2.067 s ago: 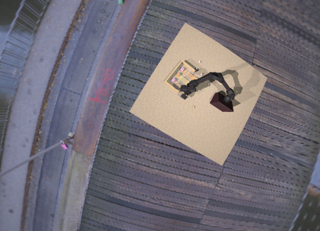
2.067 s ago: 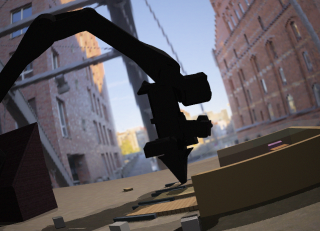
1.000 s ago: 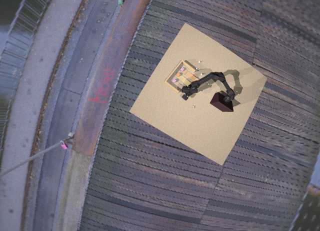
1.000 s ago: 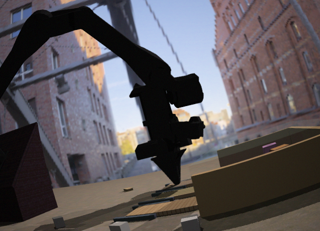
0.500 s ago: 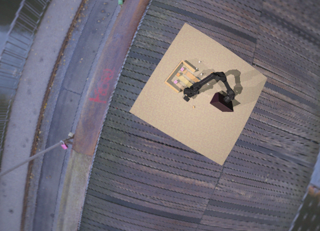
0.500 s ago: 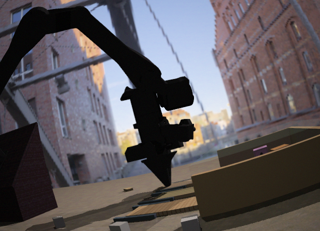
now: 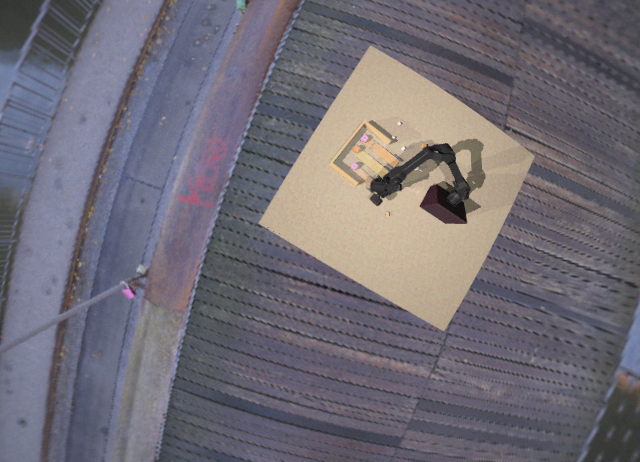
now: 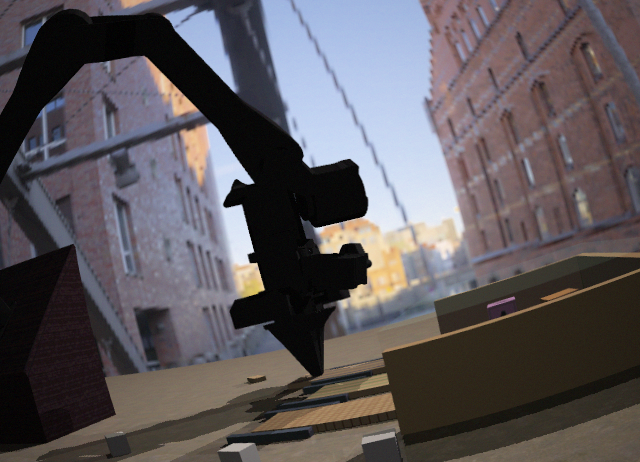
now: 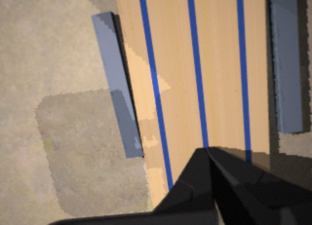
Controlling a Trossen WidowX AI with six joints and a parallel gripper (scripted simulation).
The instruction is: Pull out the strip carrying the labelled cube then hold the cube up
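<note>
- Black parallel-jaw gripper: fingers pressed together into one point, nothing between them. The tip is down on, or just above, the striped strip's end; contact cannot be confirmed.
- In the wrist view the gripper has its tip on the pale wooden strip with three blue lengthwise lines, near the middle line. The strip runs away from the camera.
- Two grey-blue flat guide bars flank that strip: the left one lies along its left edge, the right one along its right edge.
- Top view: a tan walled wooden tray sits on the square beige mat. The strips run from inside the tray out of its open side towards the arm.
- Two small pink cubes lie in the tray, one at the far end and one nearer the camera-left side. Any label is too small to read, so I cannot tell which is the labelled cube.
- Exterior view: one pink cube shows behind the near tray wall, well apart from the gripper.
- A brown ribbed strip lies nearest the exterior camera, beside the tray's opening.
- A dark red brick-textured block stands at the arm's base.
- Small grey-white cubes sit loose on the mat in the foreground.
</note>
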